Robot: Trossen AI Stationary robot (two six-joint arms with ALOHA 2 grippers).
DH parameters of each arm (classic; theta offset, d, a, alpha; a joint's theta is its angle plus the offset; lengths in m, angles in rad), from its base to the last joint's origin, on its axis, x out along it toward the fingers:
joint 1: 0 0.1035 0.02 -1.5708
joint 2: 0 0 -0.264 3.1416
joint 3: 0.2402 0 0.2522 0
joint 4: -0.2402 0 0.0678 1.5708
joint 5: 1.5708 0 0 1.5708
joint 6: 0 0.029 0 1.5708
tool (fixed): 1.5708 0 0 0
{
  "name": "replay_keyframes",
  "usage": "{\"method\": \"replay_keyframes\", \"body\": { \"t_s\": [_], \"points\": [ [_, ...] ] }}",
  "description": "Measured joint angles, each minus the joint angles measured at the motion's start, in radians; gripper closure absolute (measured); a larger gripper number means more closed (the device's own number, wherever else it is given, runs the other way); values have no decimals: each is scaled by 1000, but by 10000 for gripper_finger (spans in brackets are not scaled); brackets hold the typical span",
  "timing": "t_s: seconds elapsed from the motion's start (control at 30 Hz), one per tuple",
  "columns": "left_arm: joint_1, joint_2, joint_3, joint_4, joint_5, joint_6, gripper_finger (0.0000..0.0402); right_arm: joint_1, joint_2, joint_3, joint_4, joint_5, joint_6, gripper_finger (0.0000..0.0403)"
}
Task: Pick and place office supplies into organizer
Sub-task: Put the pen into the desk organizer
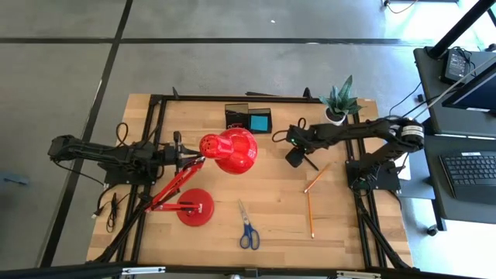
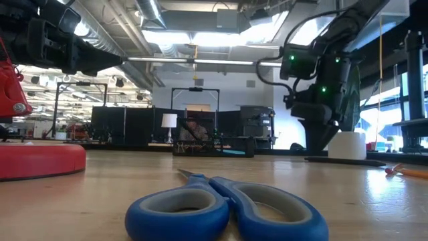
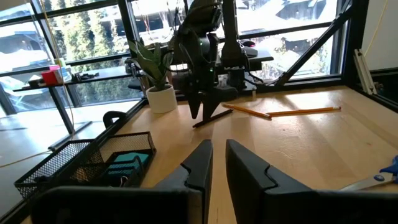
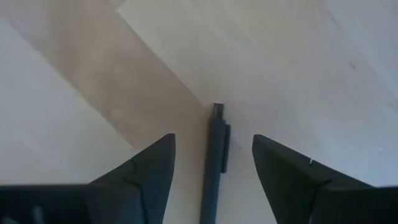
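My right gripper (image 4: pixel 213 140) points down at the table and is open. Its fingers stand on either side of a slim black pen (image 4: pixel 214 168) without touching it, and the pen lies flat on the wood (image 1: pixel 311 163). The left wrist view shows this gripper (image 3: pixel 200 112) over the pen's end. The black mesh organizer (image 1: pixel 248 118) stands near the far edge with a blue block (image 3: pixel 124 165) inside. Two pencils (image 1: pixel 316 178) (image 1: pixel 310 213) and blue-handled scissors (image 1: pixel 248 226) lie flat on the table. My left gripper (image 3: pixel 218 146) waits by the red lamp, open by a narrow gap and holding nothing.
The red desk lamp has its head (image 1: pixel 230 151) mid-table and its round base (image 1: pixel 194 207) nearer the front, between my left arm and the supplies. A potted plant (image 1: pixel 339 105) stands at the far right corner. Bare wood lies between the organizer and the pen.
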Motion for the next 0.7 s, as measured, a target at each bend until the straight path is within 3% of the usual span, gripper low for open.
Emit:
{"method": "replay_keyframes", "body": {
  "t_s": [0.4,0.7],
  "points": [
    [0,0,0,0,0,0,366,-69,107,8,-5,-94,-55,186],
    [0,0,0,-1,-3,1,364,-72,106,7,0,-92,-63,237]
  ]
}}
